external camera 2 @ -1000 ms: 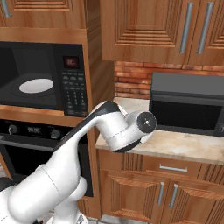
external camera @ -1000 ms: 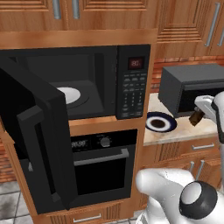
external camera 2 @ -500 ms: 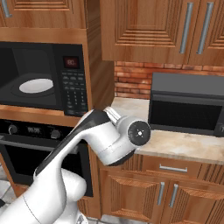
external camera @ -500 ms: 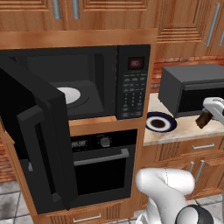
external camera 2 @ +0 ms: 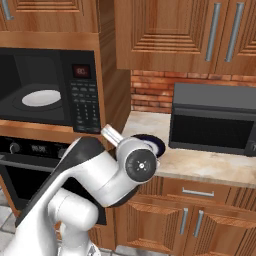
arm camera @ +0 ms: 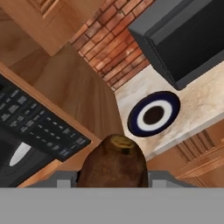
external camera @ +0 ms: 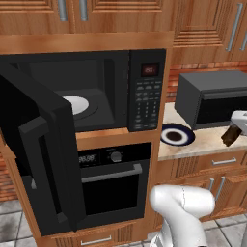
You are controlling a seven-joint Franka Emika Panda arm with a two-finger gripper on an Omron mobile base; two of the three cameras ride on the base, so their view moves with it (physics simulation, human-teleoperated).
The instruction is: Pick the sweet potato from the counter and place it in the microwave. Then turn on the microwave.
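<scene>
The carry was in hand: the sweet potato [arm camera: 113, 162] was already off the counter [external camera 2: 210, 165] and clamped between the jaws of the gripper [external camera: 235, 131], filling the 6 o'clock portion of the hand view as a brown lump with a yellowish cut end. In the left base view it showed as a dark stub at about 3 o'clock, hanging under the white hand just in front of the counter edge, below the smaller grey box appliance [external camera: 212, 99].

The microwave [external camera: 96, 91] stood with its door [external camera: 43, 159] swung wide open toward 8 o'clock, and a white plate [external camera: 77, 103] lay on the dark turntable inside. The next move, as I judged it, called for a sweep across toward 9 o'clock past the keypad [external camera: 144, 103], then a reach into the cavity above the turntable — the pillar carrying the keypad looked like the thing to clear. Starting the microwave would come only after the release and a shut door.

The arm rose from the base, elbow folded, its round joint cap facing the right base camera in front of the blue-rimmed plate [external camera: 177, 135], with the hand out to the robot's right and rolled — the hand view showed the counter tilted.
</scene>
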